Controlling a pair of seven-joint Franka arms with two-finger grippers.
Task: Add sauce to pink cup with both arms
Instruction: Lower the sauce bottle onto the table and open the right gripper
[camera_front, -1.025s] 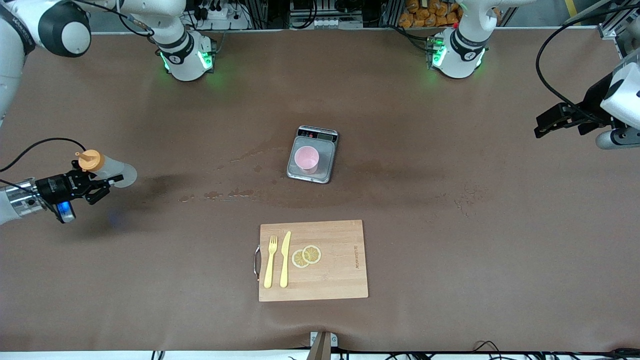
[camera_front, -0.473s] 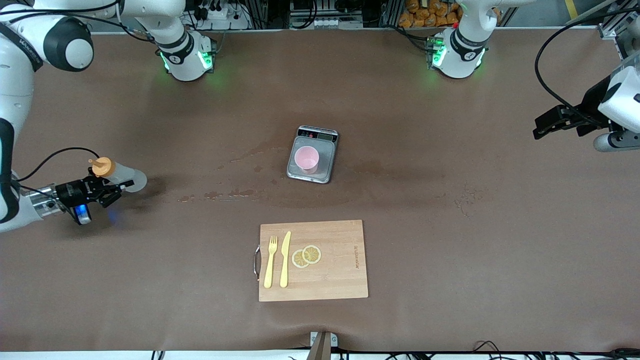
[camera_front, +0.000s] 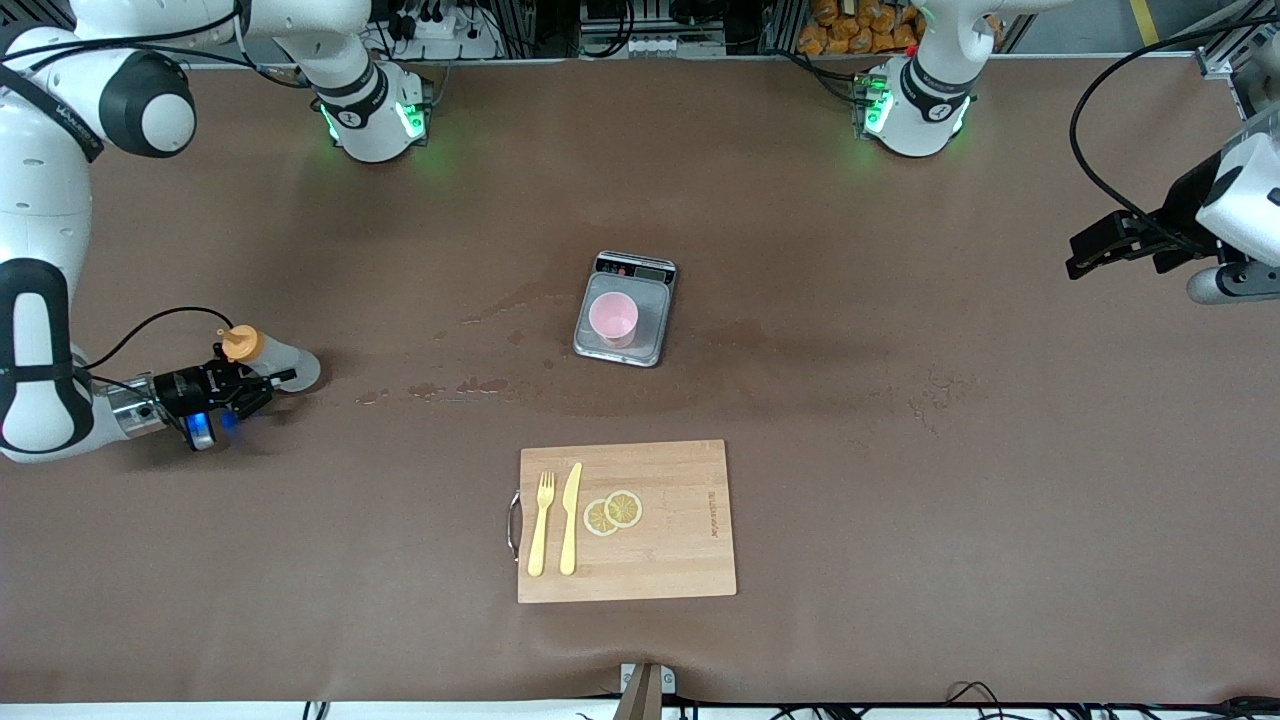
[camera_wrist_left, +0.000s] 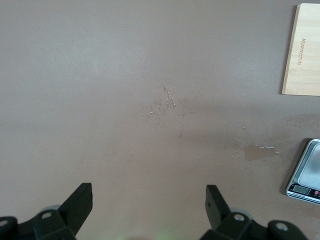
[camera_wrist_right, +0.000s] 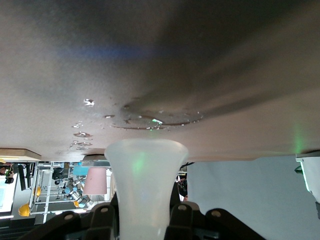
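The right claw (camera_front: 255, 385) pinches the sauce (camera_front: 268, 357) low over the desk (camera_front: 900, 480) at the right arm's end; its wrist view hides the orange cap. The left claw (camera_wrist_left: 149, 205) waits spread. The pink cup (camera_front: 612, 318) sits on the scale (camera_front: 650, 345).

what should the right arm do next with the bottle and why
Probably set the bottle down on the table and let go. The right gripper grips it at the right arm's end of the table, while the cup sits on the scale mid-table. The left gripper waits open, holding nothing.
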